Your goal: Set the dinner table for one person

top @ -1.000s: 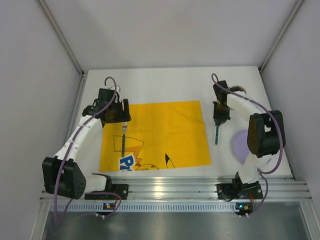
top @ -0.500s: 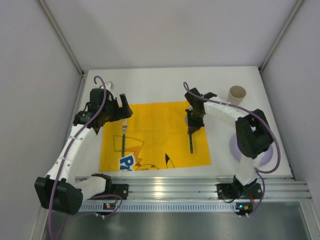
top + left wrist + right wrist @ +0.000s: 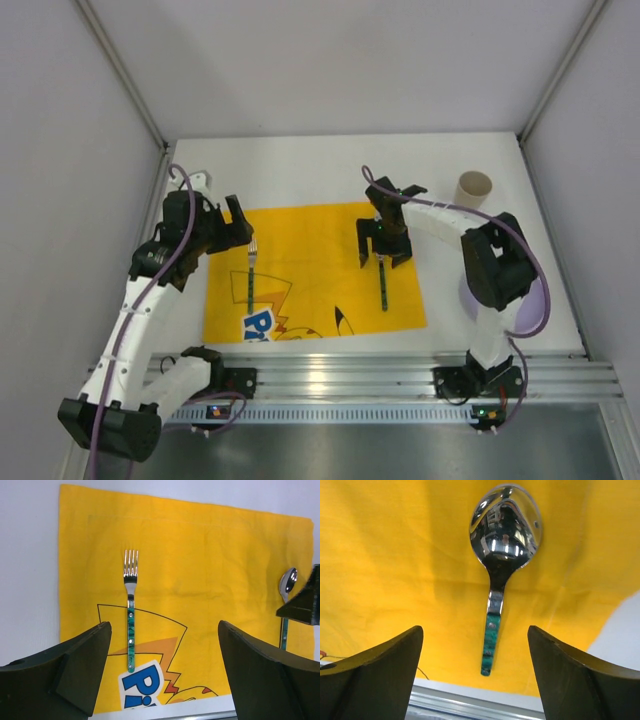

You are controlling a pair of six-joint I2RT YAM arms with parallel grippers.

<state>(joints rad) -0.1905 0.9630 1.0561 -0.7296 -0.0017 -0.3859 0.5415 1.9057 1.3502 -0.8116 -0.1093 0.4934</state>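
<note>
Okay, quick pass. Fork (image 3: 130,630) and spoon (image 3: 497,595) both lie flat on the yellow placemat (image 3: 320,250), fork on the left side, spoon near the right edge, handles toward me. The placemat sits mid-bench; the bench (image 3: 320,165) is the white top filling the booth floor, bare at the back.

Left fingers (image 3: 75,670) are spread wide and empty, hanging above and behind the fork. Right fingers (image 3: 380,675) are also spread and empty, straddling the spoon from above, not touching it as far as I can tell.

My worries:
- The right fingers sit low over the spoon. Any sideways swing before lifting could clip the bowl and skew it, or ruck the cloth.
- The plate (image 3: 535,310) is half hidden under the right arm, off the placemat. Reaching for it looks awkward, and I may get a poor grip on the rim.
- Sliding the plate onto the cloth could drag the placemat and shove the spoon or fork out of line.
- The cup (image 3: 474,186) stands upright at the back right, near the right arm; a wide swing could tip it.
</note>
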